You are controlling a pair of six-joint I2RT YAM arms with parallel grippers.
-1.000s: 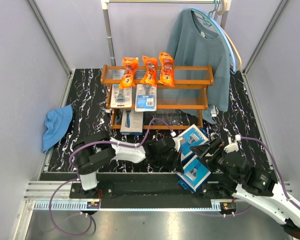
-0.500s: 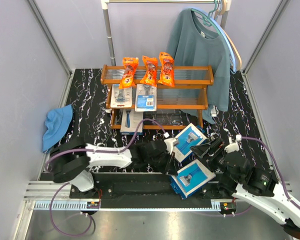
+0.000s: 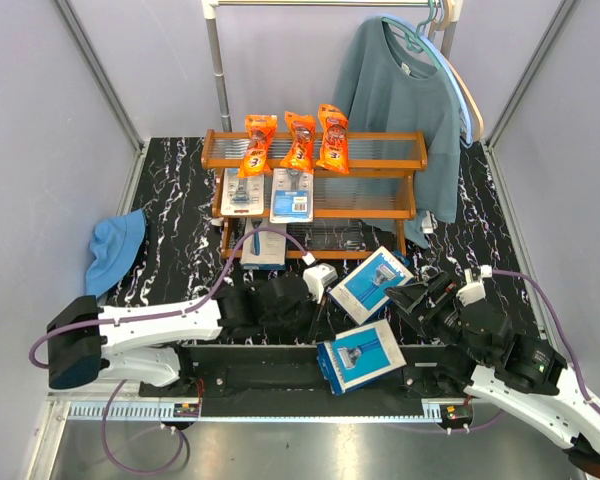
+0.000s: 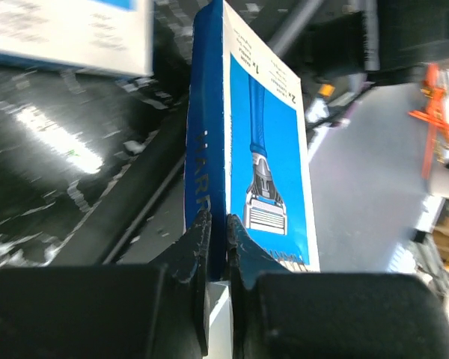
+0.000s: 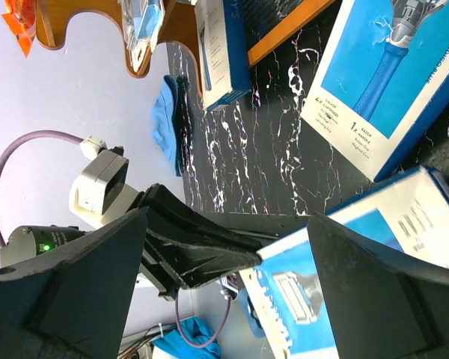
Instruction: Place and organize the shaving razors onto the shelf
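My left gripper [image 3: 315, 328] is shut on the edge of a flat blue razor box [image 3: 365, 355] and holds it over the table's near edge; the left wrist view shows the jaws [image 4: 217, 247] pinching that box [image 4: 266, 149]. A second blue box [image 3: 375, 280] lies on the table in front of the shelf [image 3: 410, 150]. My right gripper [image 3: 412, 297] is open and empty beside that box. The shelf holds three orange bags [image 3: 298, 142] on top, two blister cards [image 3: 268, 192] in the middle and one box [image 3: 265, 245] on the bottom tier.
A blue cloth [image 3: 113, 250] lies at the left. A teal sweater [image 3: 405, 100] hangs on a metal rail behind the shelf's right end. In the right wrist view the loose box [image 5: 389, 75] lies ahead and the left gripper [image 5: 194, 247] sits between my open fingers [image 5: 82, 284].
The left arm has stretched out and its gripper has drawn back left, carrying the held box up and a little left. The loose box shifted slightly. The right arm barely moved.
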